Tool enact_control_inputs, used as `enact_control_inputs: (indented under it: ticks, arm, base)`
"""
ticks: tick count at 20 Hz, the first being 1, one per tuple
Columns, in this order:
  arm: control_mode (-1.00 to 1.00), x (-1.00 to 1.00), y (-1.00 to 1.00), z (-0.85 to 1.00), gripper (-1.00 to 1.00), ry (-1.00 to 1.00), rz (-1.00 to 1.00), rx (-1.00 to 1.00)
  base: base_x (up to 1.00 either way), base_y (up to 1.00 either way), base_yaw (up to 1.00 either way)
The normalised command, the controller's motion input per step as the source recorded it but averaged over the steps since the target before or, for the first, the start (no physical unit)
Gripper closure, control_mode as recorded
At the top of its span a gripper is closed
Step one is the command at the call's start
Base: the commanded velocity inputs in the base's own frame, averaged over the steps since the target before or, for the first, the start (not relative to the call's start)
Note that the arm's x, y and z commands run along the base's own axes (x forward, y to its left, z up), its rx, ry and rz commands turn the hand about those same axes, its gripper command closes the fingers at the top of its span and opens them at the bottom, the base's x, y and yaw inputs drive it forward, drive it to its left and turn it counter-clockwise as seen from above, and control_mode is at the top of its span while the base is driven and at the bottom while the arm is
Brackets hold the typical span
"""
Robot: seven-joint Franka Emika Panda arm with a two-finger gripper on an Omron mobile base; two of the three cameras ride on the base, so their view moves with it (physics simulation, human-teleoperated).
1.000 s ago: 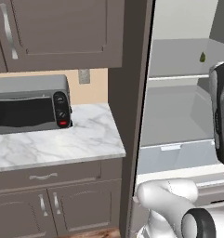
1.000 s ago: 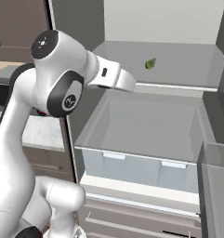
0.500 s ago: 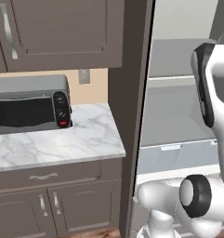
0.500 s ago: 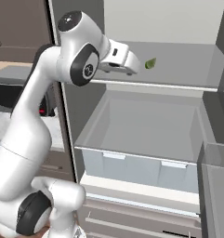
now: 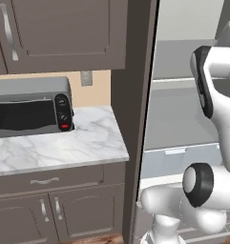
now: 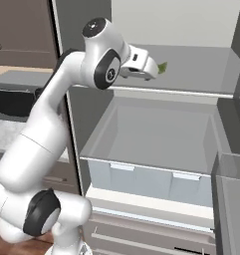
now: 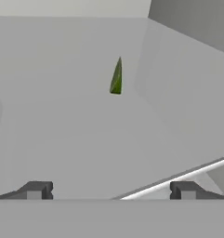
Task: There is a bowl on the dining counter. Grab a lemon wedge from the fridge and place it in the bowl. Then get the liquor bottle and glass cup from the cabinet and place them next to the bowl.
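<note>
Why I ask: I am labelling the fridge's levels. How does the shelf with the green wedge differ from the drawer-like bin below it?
The shelf is a flat open ledge, while the bin is a deep tray with a raised front wall. The shelf carries the lemon wedge; no contents show in the bin. The shelf sits higher, level with the robot's hand; the bin sits lower. Both are pale grey and inside the open fridge.

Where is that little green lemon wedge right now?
The lemon wedge sits on an upper shelf inside the open fridge, just ahead of the open claw; in the right base view it peeks past the hand's tip.
</note>
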Motion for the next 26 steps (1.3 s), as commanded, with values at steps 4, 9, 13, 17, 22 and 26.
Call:
enact_control_inputs:
  ticks: [4,9,13,17,22,26]
  arm:
    - [-1.0,0.41,-0.24,-0.01,-1.0,0.0,-0.03,0.0]
    - [-1.0,0.52,-0.14,0.0,-1.0,0.0,-0.03,0.0]
    - [-1.0,0.33,-0.52,0.0,-1.0,0.0,-0.01,0.04]
    - [-1.0,0.28,-0.39,-0.09,-1.0,0.0,0.0,0.02]
    - [-1.0,0.35,-0.05,-0.1,-1.0,0.0,0.0,0.0]
    - [-1.0,0.34,0.0,0.0,-1.0,0.01,0.0,0.0]
  base:
    - [0.0,0.0,0.0]
    - [0.0,0.0,0.0]
    - [0.0,0.0,0.0]
    - [0.0,0.0,0.0]
    - [0.0,0.0,0.0]
    - [0.0,0.0,0.0]
